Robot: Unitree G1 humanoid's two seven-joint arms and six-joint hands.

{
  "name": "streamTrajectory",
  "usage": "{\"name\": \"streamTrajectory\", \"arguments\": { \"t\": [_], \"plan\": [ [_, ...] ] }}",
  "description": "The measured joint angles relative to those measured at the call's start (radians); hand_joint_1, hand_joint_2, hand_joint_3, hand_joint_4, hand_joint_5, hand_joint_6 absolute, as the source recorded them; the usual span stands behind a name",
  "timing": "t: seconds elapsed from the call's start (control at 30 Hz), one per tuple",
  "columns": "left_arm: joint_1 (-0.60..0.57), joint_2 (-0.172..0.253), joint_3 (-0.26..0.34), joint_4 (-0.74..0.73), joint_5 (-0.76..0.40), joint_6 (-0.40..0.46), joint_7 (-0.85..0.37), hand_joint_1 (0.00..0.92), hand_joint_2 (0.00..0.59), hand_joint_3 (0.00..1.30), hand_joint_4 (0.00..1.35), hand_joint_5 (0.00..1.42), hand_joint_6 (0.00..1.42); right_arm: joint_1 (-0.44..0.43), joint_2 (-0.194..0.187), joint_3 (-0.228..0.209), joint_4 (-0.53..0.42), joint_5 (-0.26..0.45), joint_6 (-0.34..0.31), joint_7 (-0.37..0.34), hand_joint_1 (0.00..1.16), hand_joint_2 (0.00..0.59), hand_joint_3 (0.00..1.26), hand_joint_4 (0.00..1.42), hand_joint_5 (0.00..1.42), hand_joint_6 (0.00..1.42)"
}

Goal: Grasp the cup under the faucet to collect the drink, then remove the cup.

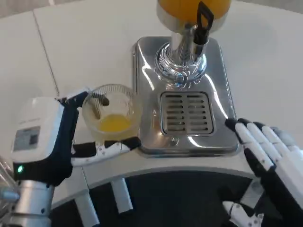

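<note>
we are looking down at a white table (94, 42) with a seam running across its left part. a shiny steel drip tray (222, 101) is sitting on it, with a slotted grate (186, 113) set into its middle. above the grate we are seeing the chrome base and black-handled faucet (202, 23) of a dispenser whose tank (180, 7) is holding orange drink. our left hand (61, 137) is gripping the clear cup (112, 111), fingers wrapped around its wall, one finger lying under it near the tray's front left corner. the cup is held up left of the tray, off the grate and away from the faucet, with a little orange drink in its bottom. our right hand (267, 156) is hovering at the tray's front right corner, fingers straight and apart, holding nothing.
</note>
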Motion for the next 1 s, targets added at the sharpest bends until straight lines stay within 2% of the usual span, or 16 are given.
{"name": "streamTrajectory", "arguments": {
  "t": [0.47, 0.73, 1.0],
  "plan": [
    [0.169, 0.009, 0.083, -0.167, -0.001, -0.078, -0.031, 0.635, 0.0, 1.13, 1.2, 1.42, 1.42, 0.002, 0.001, -0.019, 0.034, -0.034, -0.071, -0.032, 0.21, 0.49, 0.0, 0.0, 0.0, 0.0],
    [0.283, -0.011, 0.105, -0.277, -0.003, -0.125, -0.059, 0.63, 0.0, 1.13, 1.2, 1.42, 1.42, 0.008, 0.013, -0.01, 0.058, -0.057, -0.111, -0.064, 0.21, 0.489, 0.0, 0.0, 0.0, 0.0],
    [0.354, -0.035, 0.126, -0.337, 0.0, -0.163, -0.072, 0.628, 0.0, 1.13, 1.2, 1.42, 1.42, 0.029, 0.041, 0.002, 0.075, -0.092, -0.153, -0.141, 0.19, 0.505, 0.0, 0.0, 0.0, 0.0]
  ]
}}
